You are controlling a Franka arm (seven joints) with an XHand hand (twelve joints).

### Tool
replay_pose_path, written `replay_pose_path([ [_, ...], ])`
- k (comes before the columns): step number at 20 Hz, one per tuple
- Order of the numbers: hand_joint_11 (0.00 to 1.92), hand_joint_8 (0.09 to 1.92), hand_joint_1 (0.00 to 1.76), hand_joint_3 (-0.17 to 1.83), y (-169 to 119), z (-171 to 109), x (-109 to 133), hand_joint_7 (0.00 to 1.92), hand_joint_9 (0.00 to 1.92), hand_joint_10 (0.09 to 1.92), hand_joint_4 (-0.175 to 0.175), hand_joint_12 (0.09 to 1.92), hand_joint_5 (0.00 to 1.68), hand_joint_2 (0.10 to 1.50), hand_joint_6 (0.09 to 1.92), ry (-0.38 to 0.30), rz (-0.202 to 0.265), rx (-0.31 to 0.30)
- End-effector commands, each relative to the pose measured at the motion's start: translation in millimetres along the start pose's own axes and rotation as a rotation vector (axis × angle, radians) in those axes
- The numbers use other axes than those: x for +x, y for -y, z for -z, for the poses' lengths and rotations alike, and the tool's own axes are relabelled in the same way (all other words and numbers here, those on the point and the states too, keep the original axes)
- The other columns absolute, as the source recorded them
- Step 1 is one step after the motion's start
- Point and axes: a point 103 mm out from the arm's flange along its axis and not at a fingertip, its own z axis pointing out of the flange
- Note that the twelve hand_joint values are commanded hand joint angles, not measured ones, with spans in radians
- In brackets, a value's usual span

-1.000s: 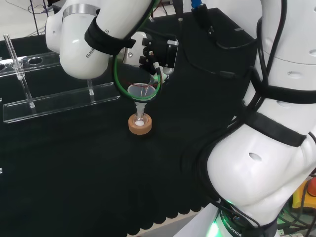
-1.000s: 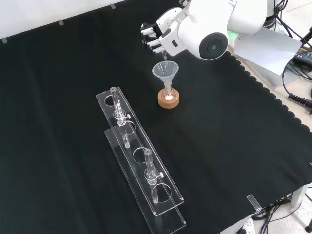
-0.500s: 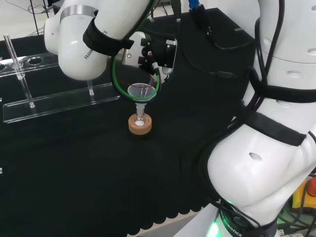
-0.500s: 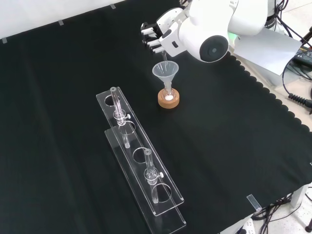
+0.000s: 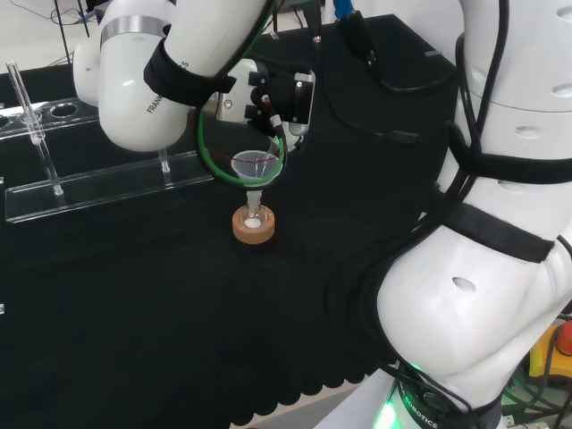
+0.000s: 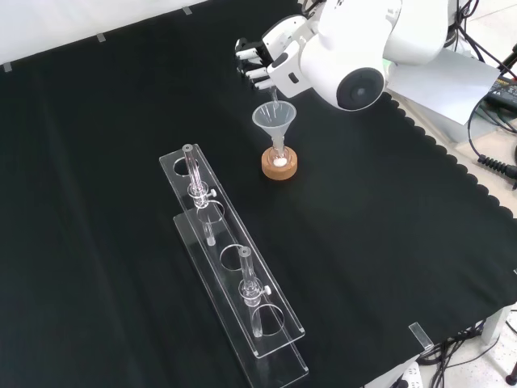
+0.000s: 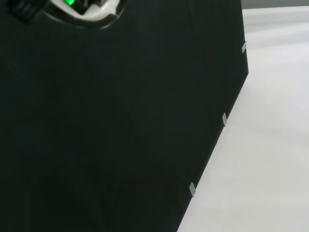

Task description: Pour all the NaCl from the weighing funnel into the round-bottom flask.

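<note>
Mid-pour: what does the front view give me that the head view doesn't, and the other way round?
Front view: the whole clear rack with two glass tubes, and the hand, fingers curled on the weighing funnel, whose thin stem points down into the funnel. Head view: a green cable looping beside the funnel, with the arm's link hiding part of the rack. Both: the funnel standing in the flask on the cork ring, white powder at the flask's bottom.

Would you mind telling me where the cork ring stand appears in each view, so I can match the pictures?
Head view: cork ring stand left of centre, below the funnel.
Front view: just right of centre, upper half, under the funnel.
Wrist view: black cloth, no stand.
Shared landmark: the clear rack.
</note>
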Motion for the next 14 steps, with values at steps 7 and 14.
replay_pose_path([
  [7,0.85,0.62,1.05,0.75,-0.8,-0.2,1.4,0.75,1.16,0.34,0.175,1.04,1.04,0.73,1.12,0.013,-0.001,0.016],
  [14,0.85,0.62,1.05,0.75,-1.0,-0.4,0.2,0.75,1.16,0.34,0.175,1.04,1.04,0.73,1.12,0.014,-0.001,0.019],
])
